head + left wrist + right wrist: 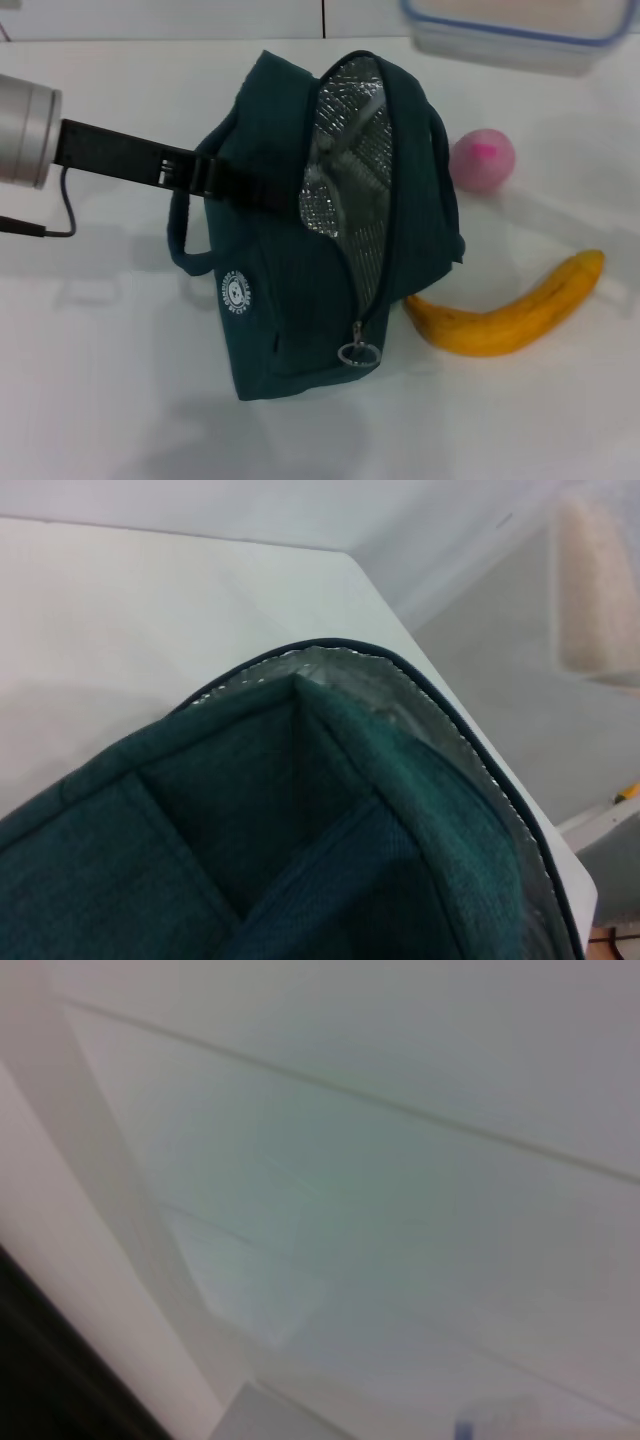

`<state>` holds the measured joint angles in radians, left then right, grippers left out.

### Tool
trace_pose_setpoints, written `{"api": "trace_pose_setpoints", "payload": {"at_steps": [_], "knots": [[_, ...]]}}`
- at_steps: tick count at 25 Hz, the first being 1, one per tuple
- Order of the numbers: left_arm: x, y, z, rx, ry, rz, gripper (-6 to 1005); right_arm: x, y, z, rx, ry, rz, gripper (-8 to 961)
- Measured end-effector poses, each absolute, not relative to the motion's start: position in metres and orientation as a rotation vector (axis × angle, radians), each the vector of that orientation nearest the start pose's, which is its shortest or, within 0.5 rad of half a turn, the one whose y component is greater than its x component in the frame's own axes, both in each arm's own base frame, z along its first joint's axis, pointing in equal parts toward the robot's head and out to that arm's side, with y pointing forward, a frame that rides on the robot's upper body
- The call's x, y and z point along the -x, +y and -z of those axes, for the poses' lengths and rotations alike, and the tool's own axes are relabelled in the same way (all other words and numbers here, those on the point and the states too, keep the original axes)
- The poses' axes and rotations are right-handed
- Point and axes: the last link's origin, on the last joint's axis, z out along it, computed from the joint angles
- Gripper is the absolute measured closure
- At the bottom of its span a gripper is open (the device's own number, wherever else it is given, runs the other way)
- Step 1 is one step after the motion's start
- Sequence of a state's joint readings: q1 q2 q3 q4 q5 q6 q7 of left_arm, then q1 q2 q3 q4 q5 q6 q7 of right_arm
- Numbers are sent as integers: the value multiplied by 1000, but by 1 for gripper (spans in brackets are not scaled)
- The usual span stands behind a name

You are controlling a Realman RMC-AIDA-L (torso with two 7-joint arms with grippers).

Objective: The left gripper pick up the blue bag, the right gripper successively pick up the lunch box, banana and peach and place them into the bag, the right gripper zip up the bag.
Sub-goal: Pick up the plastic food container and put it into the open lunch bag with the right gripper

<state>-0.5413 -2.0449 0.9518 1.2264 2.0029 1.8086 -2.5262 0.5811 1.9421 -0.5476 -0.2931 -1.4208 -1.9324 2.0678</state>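
Note:
The blue bag [300, 300] stands on the white table with its top unzipped, showing silver foil lining [345, 150]. Its metal ring pull [358, 353] hangs at the near end. My left gripper [240, 188] reaches in from the left and is shut on the bag's left side by a handle. The left wrist view shows the bag's fabric [250, 830] and foil rim up close. The lunch box [510, 30] shows large at the top right edge, cut off by the frame. The peach [483, 160] and banana [515, 310] lie to the right of the bag. My right gripper is out of view.
The white table [100, 400] extends around the bag. In the left wrist view the table's corner edge [480, 740] drops off to the floor beyond the bag. The right wrist view shows only a pale blurred surface.

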Motion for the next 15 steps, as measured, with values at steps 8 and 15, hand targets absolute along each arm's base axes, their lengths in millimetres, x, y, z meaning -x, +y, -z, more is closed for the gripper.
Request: {"api": "trace_pose_setpoints", "payload": {"at_steps": [8, 15], "knots": [[172, 332, -49, 2802, -1401, 437, 968, -207, 347, -41, 2362, 1627, -1739, 790], [179, 334, -46, 2784, -1434, 453, 968, -229, 337, -32, 2347, 1773, -1561, 780]]}}
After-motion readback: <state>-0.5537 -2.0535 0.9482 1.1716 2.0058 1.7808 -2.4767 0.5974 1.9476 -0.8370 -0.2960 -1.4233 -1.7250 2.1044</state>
